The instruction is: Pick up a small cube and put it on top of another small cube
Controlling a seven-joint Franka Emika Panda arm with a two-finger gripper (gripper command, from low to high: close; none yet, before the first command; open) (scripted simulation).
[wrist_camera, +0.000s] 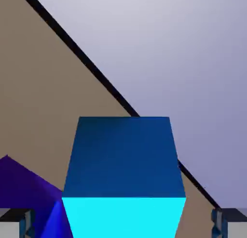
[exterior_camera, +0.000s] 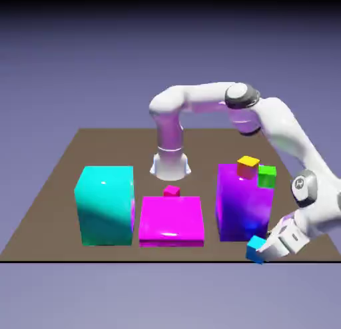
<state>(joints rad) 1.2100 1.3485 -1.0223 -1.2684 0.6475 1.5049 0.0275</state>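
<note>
Small blue cube [exterior_camera: 255, 248]: on the desk [exterior_camera: 60, 181] at its near edge, beside the purple block [exterior_camera: 243, 201], between the wide-open fingers of the pincer [exterior_camera: 261, 252]; not gripped or lifted, stacking all left. Hand view alone shows gaps between cube [wrist_camera: 124, 177] and fingertips [wrist_camera: 17, 221]; exterior view alone shows green cube [exterior_camera: 267, 176], possible target

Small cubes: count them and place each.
4. Blue at the gripper, table's near edge; magenta-red behind the magenta block; yellow and green on top of the purple block. Others may be hidden.
</note>
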